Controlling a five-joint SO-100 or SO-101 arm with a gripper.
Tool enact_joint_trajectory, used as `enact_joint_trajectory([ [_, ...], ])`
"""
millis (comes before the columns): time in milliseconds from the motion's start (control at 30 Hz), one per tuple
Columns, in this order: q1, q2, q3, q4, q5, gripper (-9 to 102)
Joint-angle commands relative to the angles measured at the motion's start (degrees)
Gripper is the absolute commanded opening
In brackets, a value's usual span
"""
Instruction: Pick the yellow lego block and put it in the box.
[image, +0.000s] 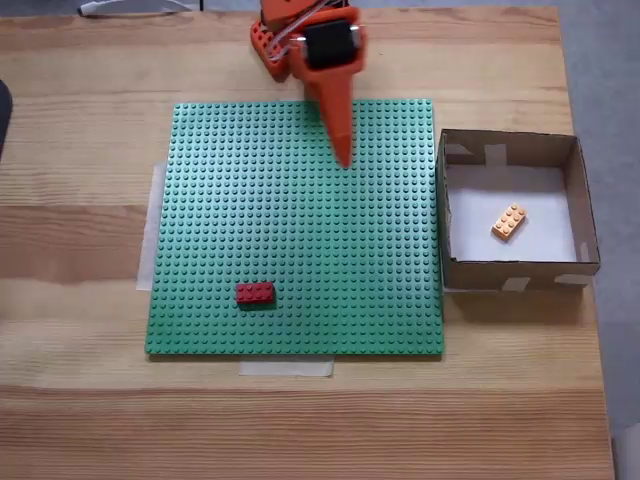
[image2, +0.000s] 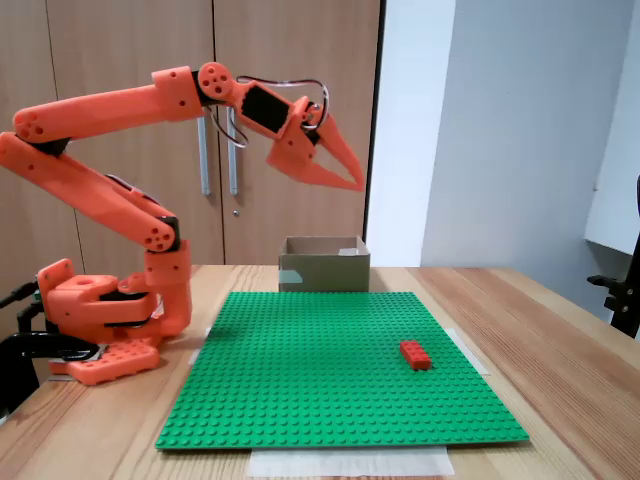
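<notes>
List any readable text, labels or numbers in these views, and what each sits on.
None can be read. The box shows only blank tape patches, and the yellow lego block inside it, the red brick, the green baseplate and the arm's end effector carry no legible print or markings.

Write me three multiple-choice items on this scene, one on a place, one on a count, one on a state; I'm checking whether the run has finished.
1. Where is the yellow lego block?
A. On the green baseplate
B. On the white floor of the box
C. In the hand

2. How many bricks lie on the green baseplate?
A. None
B. One
C. Three

3. What is the hand doing?
A. Hanging in the air, carrying nothing
B. Gripping the red brick
C. Resting inside the box

Answers:
1 B, the block lies inside the box in the fixed view from above.
2 B, only the red brick.
3 A, the side fixed view shows it raised above the plate.
</notes>
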Motion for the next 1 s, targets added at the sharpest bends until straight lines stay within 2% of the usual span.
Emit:
enact_joint_trajectory([
  [0, 3.9, 1.9, 0.1, -0.7, 0.4, -1],
  [400, 3.7, 4.3, 0.3, 0.9, 1.6, -1],
  [967, 4.7, 14.3, 9.6, 2.1, 3.0, -1],
])
